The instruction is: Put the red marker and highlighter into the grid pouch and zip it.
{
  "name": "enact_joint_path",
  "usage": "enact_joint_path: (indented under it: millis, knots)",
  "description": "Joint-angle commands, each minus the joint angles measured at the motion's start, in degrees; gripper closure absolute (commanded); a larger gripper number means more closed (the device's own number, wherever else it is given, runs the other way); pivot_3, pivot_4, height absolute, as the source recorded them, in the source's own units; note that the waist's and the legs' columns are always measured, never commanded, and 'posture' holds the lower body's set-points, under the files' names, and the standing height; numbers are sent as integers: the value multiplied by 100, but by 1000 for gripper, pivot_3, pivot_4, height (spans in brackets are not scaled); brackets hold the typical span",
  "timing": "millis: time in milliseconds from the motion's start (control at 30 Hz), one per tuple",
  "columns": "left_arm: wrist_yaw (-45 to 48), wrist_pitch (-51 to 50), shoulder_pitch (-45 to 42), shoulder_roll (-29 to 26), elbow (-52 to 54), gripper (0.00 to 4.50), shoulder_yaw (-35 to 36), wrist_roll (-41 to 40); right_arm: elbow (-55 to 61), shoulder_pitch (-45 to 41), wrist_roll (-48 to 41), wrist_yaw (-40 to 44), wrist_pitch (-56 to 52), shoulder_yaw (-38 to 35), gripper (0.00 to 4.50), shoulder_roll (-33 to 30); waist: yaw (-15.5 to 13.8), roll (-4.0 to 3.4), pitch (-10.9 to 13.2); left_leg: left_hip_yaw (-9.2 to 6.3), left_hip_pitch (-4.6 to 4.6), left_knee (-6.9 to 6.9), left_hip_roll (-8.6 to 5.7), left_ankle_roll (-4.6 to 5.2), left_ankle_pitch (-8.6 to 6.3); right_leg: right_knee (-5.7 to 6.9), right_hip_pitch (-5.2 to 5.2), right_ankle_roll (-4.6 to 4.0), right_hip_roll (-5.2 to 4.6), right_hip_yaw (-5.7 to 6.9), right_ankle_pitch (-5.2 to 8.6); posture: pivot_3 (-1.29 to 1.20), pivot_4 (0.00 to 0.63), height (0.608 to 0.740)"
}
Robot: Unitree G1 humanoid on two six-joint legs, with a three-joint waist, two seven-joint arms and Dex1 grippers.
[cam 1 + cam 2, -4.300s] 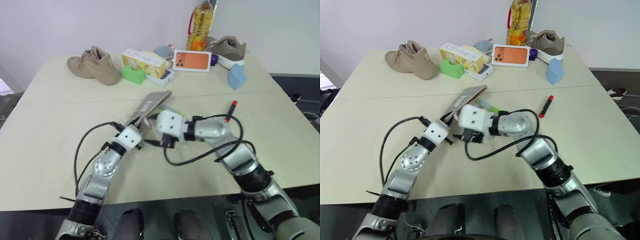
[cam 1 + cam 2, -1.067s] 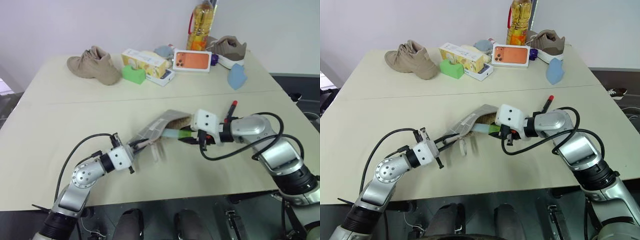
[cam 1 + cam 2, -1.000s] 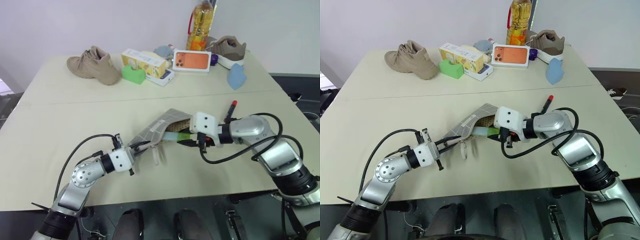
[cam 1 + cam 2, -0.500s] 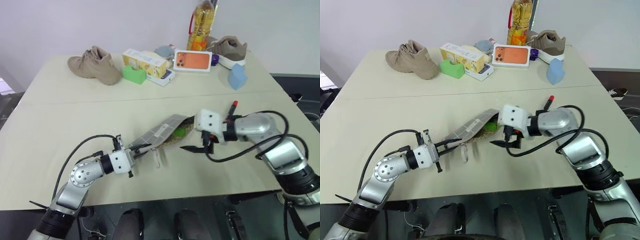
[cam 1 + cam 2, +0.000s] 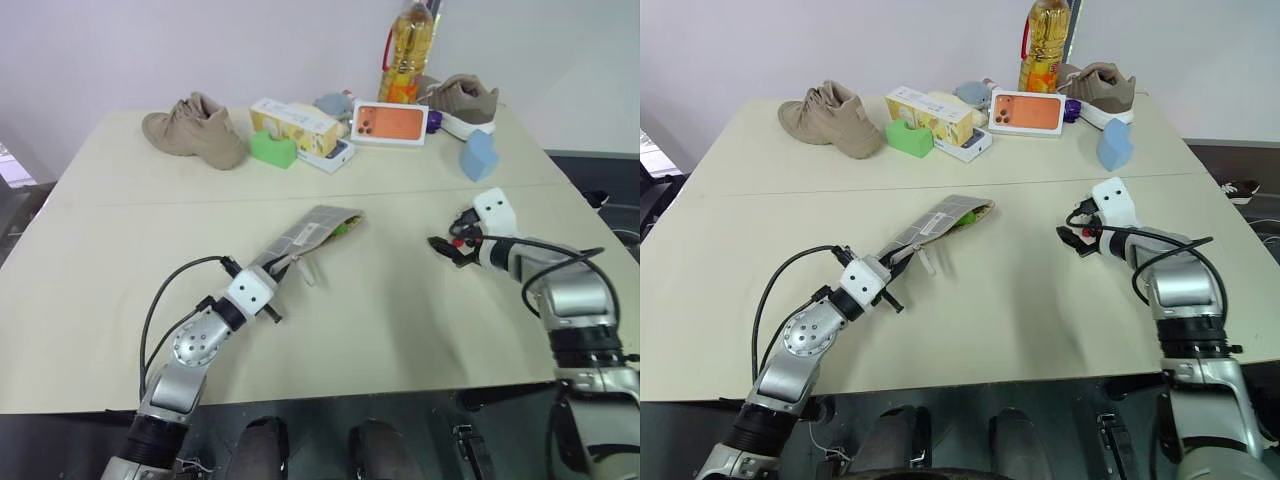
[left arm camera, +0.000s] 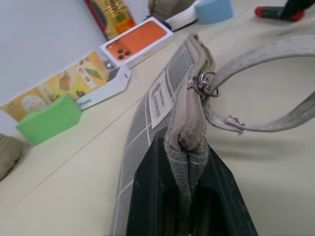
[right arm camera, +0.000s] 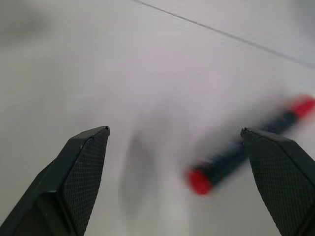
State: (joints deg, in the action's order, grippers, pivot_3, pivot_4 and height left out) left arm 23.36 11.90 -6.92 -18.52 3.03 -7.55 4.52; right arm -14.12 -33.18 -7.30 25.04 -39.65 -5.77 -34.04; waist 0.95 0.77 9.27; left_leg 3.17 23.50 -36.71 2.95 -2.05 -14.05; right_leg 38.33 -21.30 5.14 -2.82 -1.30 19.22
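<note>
Pinching the flat grid pouch (image 6: 162, 105), textured black jaws clamp woven fabric.

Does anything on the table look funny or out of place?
A little. The grid pouch lies with its far end gaping open, something green poking out, while the left gripper pinches its near end. The red marker lies loose on the table, between the right gripper's open fingers.

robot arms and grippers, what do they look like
Both arms are silver-grey metal with black joint bands and loose black cables looping alongside. Each wrist ends in a white boxy housing. The left gripper and right gripper each have two black wedge-shaped fingers; the right fingers' inner pads show fine crosshatch texture.
</note>
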Motion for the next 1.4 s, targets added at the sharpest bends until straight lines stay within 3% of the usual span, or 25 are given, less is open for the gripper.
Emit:
enact_joint_path:
  millis: [33, 200, 233, 300, 500, 533, 767, 933, 1100, 1400]
  knots:
    - [-32, 39, -39, -2, 123, 4500, 45, -24, -391, -298, 113, -757, 142, -408, 37, 191, -9, 0, 0, -1, 0, 0, 1, 0, 0, 0, 0, 0, 2, 0, 0, 0, 150, 740]
    - [-12, 55, -59, -4, 113, 4500, 30, -29, -892, -508, -138, -1185, 27, -752, 37, 542, -11, 0, 0, 2, 1, 0, 1, 0, 0, -1, 2, 0, 2, -3, 0, 0, 150, 740]
    - [-10, 52, -68, -3, 112, 4500, 34, -35, -957, -540, -138, -1236, 34, -774, 283, 559, -11, 0, 0, 2, 1, 0, 1, 0, 0, -1, 1, 1, 2, -3, 0, 0, 150, 740]
    - [-10, 46, -80, 1, 119, 4500, 45, -52, -1040, -588, -179, -1233, -9, -796, 909, 592, -10, -2, 0, 3, 1, 0, 1, 0, 0, -1, 0, 1, 2, -3, -1, 0, 150, 740]
    - [-22, 48, -59, 9, 140, 4500, 58, -67, -951, -610, -222, -1248, -96, -741, 3887, 626, -8, -2, 0, 2, 2, 0, 2, 1, -1, -1, 1, 2, 1, -3, -1, 0, 150, 740]
    - [-25, 45, -60, 5, 143, 4500, 65, -66, -850, -605, -182, -1190, -63, -647, 4120, 583, -8, -2, 0, 2, 2, 0, 2, 1, -1, -1, 1, 2, 1, -3, -1, 0, 150, 740]
    - [14, -26, -183, -11, 176, 4500, 245, -308, 867, -83, 346, 786, 1358, 898, 4115, -411, -8, -14, 7, 1, 12, 1, 1, 3, -2, -2, -10, 3, 3, -4, -1, 0, 150, 740]
    - [207, 33, -285, -155, 110, 4500, 284, -413, 2063, 331, -89, 2059, 2001, 978, 4115, -965, -14, -13, 8, -7, 11, 1, 2, 3, -2, -7, -4, 3, 9, 0, 0, 0, 150, 740]
    - [294, 89, -361, -217, 9, 4500, 292, -452, 2263, 494, 107, 2486, 2261, 1090, 4115, -1297, -21, -11, 9, -7, 11, -16, 5, 5, -3, -6, 5, 8, 1, 1, -4, 0, 150, 740]
    - [422, 142, -430, -199, -43, 4500, 172, -417, 2304, 486, 416, 2569, 2400, 1246, 4115, -1231, -20, -10, 9, -8, 11, -24, 6, 8, -5, -6, 8, 8, 2, 1, -4, 0, 150, 740]
